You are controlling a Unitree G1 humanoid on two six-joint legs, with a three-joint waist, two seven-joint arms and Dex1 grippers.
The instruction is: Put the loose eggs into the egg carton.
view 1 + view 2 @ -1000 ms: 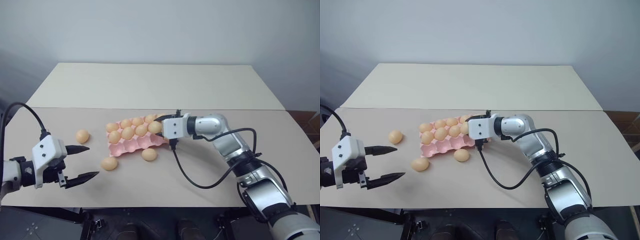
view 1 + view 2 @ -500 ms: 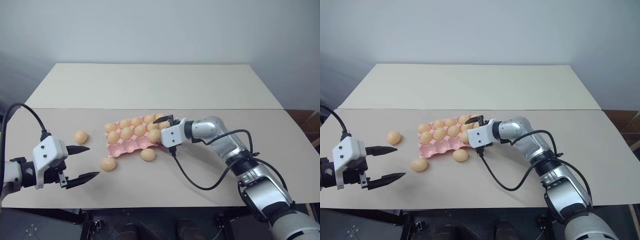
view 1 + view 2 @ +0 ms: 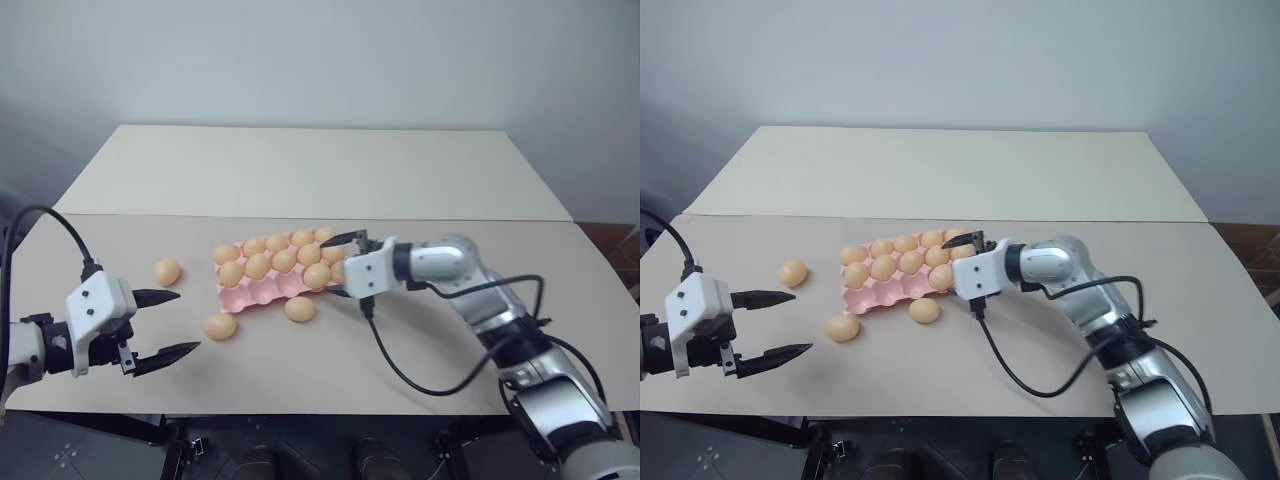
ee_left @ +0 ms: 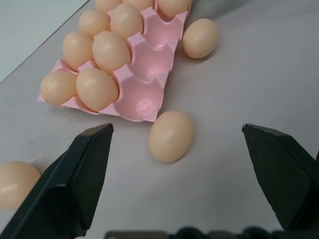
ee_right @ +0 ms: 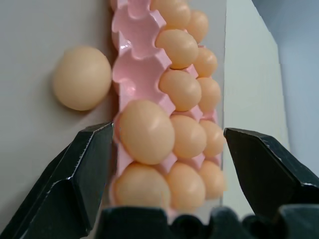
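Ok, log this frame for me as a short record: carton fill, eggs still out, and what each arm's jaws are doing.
carton: pink, back two rows full, near row mostly empty cups, eggs at its right end
loose eggs: three on the table; one far left, one front left, one by the near edge
left gripper: jaws open, empty, near the front-left egg
right gripper: jaws open, empty, at the carton's right end

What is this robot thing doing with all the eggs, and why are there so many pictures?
It is a robot with two arms, each ending in a black two-fingered tool. Two pictures come from cameras in its head, looking down at the table. Two more come from cameras on its wrists. On the table sits a pink egg carton, mostly filled. Three loose eggs lie beside it. The left tool waits open near them. The right tool is open at the carton's end, holding nothing.
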